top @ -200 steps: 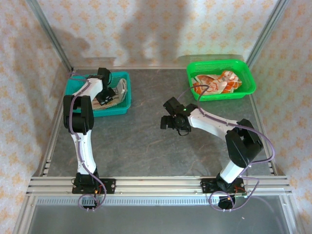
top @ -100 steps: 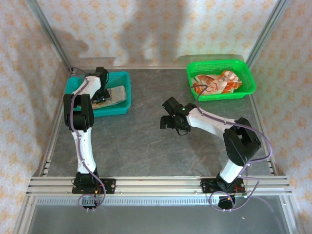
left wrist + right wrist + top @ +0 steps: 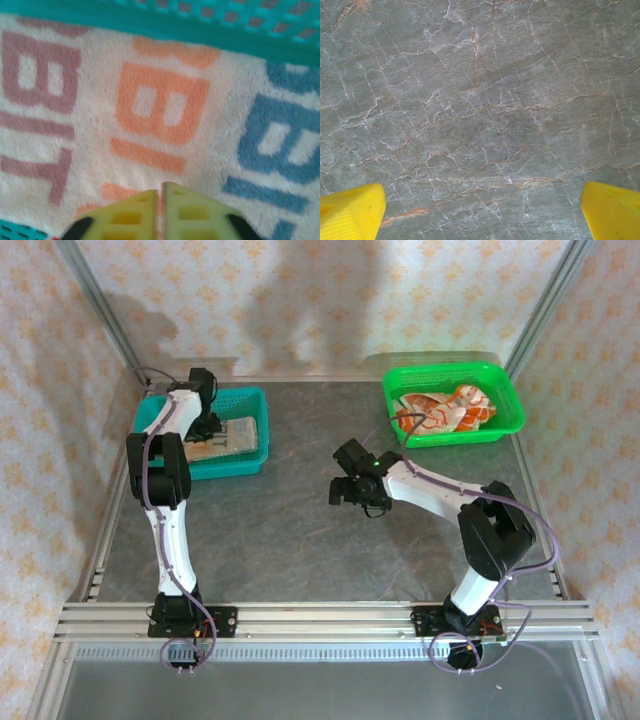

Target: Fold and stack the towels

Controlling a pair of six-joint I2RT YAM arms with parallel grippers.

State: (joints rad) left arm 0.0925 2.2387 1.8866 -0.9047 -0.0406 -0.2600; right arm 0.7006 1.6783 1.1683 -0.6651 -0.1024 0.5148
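Observation:
A folded cream towel [image 3: 165, 100] with pink, orange and blue letters lies in the teal basket [image 3: 255, 398] at the back left; from above this towel [image 3: 234, 434] shows beside the left arm. My left gripper [image 3: 161, 186] is down on it, its yellow fingers [image 3: 131, 216] a thin slit apart; whether cloth is pinched between them I cannot tell. From above, the left gripper [image 3: 206, 424] is inside the basket. More orange and white towels [image 3: 440, 410] lie crumpled in the green basket [image 3: 505, 390]. My right gripper [image 3: 347, 492] hangs open over bare table [image 3: 480, 115], its fingertips [image 3: 355, 207] wide apart.
The grey marble table [image 3: 290, 530] lies between the two baskets. Metal frame posts and patterned walls close in the back and sides. A rail runs along the near edge by the arm bases.
The left wrist has drawn toward the back-left corner of the teal basket, uncovering more of the folded towel. Its fingers now show a thin slit. The right arm has not moved.

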